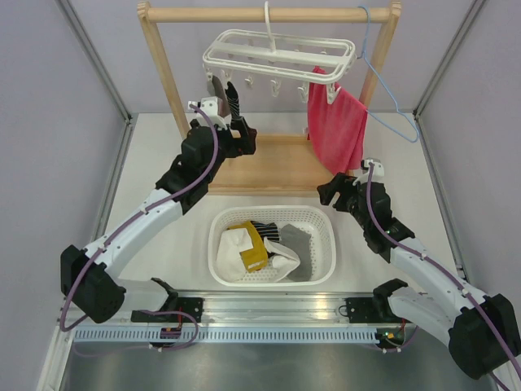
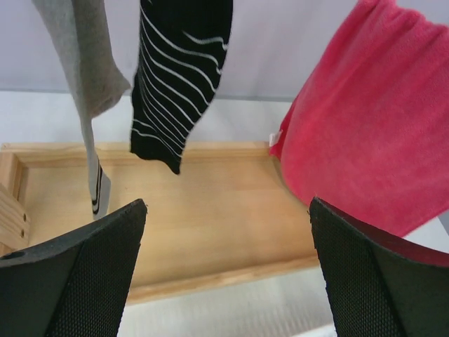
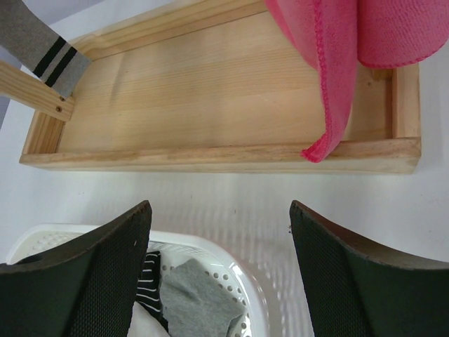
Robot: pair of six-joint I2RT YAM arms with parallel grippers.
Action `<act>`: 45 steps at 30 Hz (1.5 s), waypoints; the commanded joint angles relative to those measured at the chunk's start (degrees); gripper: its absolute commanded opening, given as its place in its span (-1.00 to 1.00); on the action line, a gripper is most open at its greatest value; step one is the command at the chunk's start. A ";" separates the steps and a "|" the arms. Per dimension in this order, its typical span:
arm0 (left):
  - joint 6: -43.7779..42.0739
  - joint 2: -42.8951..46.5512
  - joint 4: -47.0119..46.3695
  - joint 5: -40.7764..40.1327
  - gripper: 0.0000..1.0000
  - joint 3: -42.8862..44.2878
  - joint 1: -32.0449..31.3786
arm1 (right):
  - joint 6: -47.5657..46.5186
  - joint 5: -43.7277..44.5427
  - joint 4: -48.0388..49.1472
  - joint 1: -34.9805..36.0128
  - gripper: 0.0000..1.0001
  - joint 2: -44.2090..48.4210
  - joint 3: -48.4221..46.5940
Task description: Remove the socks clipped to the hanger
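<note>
The white hanger hangs by its hook from the wooden rail. A grey sock with a dark-striped cuff and a black-and-white striped sock are clipped at its left end. My left gripper is open and empty just below and in front of them. In the left wrist view the grey sock and the striped sock hang ahead of the left gripper, not touching it. My right gripper is open and empty over the table between the basket and the rack base.
A red towel is clipped at the hanger's right end. A thin blue wire hanger hangs beside it. A white basket holds white, mustard, striped and grey socks. The rack stands on a wooden tray base.
</note>
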State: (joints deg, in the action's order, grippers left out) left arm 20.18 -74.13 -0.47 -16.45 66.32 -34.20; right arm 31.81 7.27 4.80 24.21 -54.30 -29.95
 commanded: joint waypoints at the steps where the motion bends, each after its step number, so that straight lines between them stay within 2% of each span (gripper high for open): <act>1: -4.45 -2.42 -4.89 -3.58 1.00 4.51 0.44 | 0.97 -3.74 4.60 -0.65 0.67 0.43 0.34; 9: -7.44 -10.94 -6.21 -5.70 1.00 9.69 0.62 | 1.23 -7.09 8.12 -2.23 0.67 -2.03 0.69; 13: -7.53 -13.40 -6.12 -9.73 0.99 10.84 0.88 | 1.50 -8.94 9.35 -2.85 0.66 -3.00 0.69; 19: -8.23 -15.78 -7.00 -14.14 0.86 11.37 1.24 | 1.32 -9.99 9.79 -3.99 0.66 -3.00 0.95; 25: -10.16 -18.07 -9.11 -15.02 0.43 12.25 1.67 | 1.23 -11.13 10.06 -5.22 0.66 -3.00 1.21; 26: -10.43 -18.68 -9.28 -14.93 0.20 12.42 1.68 | 1.32 -11.22 10.06 -5.40 0.66 -3.00 1.30; 28: -10.95 -19.21 -9.90 -14.14 -0.06 12.77 1.76 | 1.32 -11.57 10.14 -5.57 0.65 -3.00 1.30; 29: -11.04 -19.65 -9.99 -14.05 -0.26 12.86 1.94 | 1.32 -11.75 10.23 -5.75 0.66 -3.18 1.30; 31: -11.39 -19.91 -10.25 -13.09 -0.42 13.04 2.11 | 1.32 -11.92 10.32 -5.84 0.65 -3.26 1.30; 33: -11.57 -19.83 -10.60 -12.82 -0.83 12.86 2.29 | 1.32 -12.10 10.41 -5.92 0.65 -3.27 1.21; 34: -11.48 -19.48 -10.60 -12.47 -0.95 12.60 2.20 | 1.32 -12.10 10.41 -5.93 0.65 -3.35 1.21; 41: -7.71 -11.22 -9.73 -7.99 -0.95 6.46 2.20 | -4.03 -16.84 11.28 -5.93 0.64 -4.58 0.60; 45: -5.16 -6.83 -5.61 -3.69 -0.95 5.74 2.20 | -3.87 -20.35 15.23 -5.66 0.62 -4.32 1.21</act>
State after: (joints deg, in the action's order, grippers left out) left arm 11.84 -86.24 -6.61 -24.47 71.88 -32.21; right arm 29.61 -9.15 13.80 18.50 -58.70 -28.69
